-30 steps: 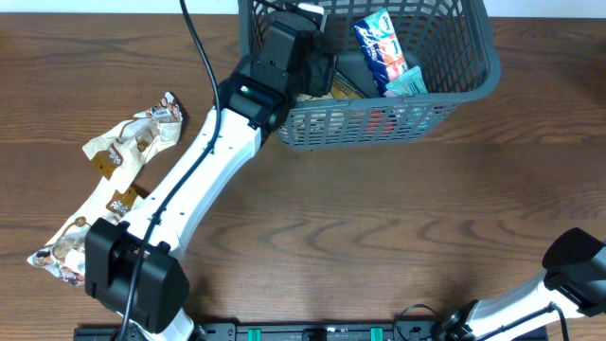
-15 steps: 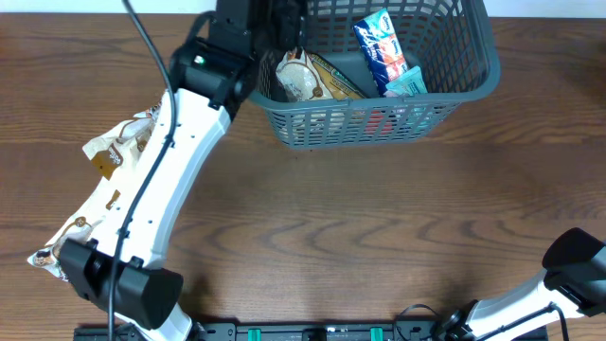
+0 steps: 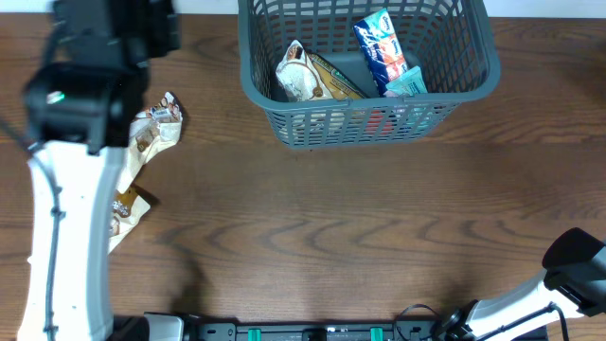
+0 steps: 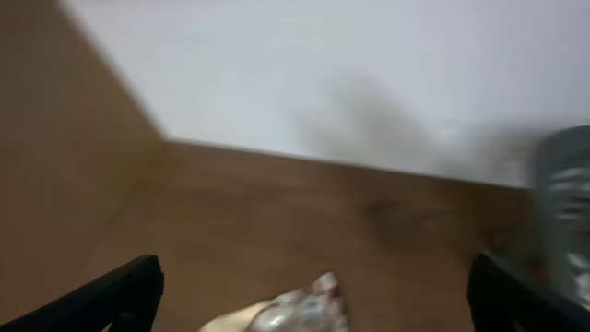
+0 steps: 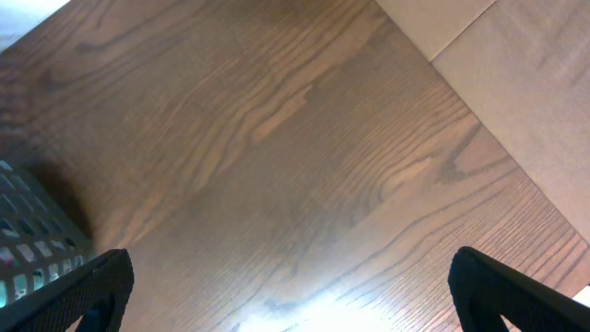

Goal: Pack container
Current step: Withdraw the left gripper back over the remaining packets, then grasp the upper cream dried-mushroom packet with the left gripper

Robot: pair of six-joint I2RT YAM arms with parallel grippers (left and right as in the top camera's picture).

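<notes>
The container (image 3: 478, 71), a dark grey slotted basket, stands at the back of the table. In it lie a cream-brown snack packet (image 3: 301, 74), a blue packet (image 3: 381, 45) and a teal one (image 3: 408, 83). My left arm (image 3: 80, 104) is over the table's far left, well clear of the basket. In the blurred left wrist view my left gripper (image 4: 315, 277) is open and holds nothing, and a loose cream packet (image 4: 297, 312) lies below it. My right gripper (image 5: 286, 277) is open over bare wood.
More cream snack packets (image 3: 151, 128) lie on the left of the table, partly hidden under my left arm. The right arm (image 3: 571, 268) rests at the front right corner. A basket corner (image 5: 28, 235) shows at the left edge of the right wrist view.
My left arm has swung from over the basket's left end to the far left. Its jaws opened wider, and the cream-brown packet now lies in the basket.
</notes>
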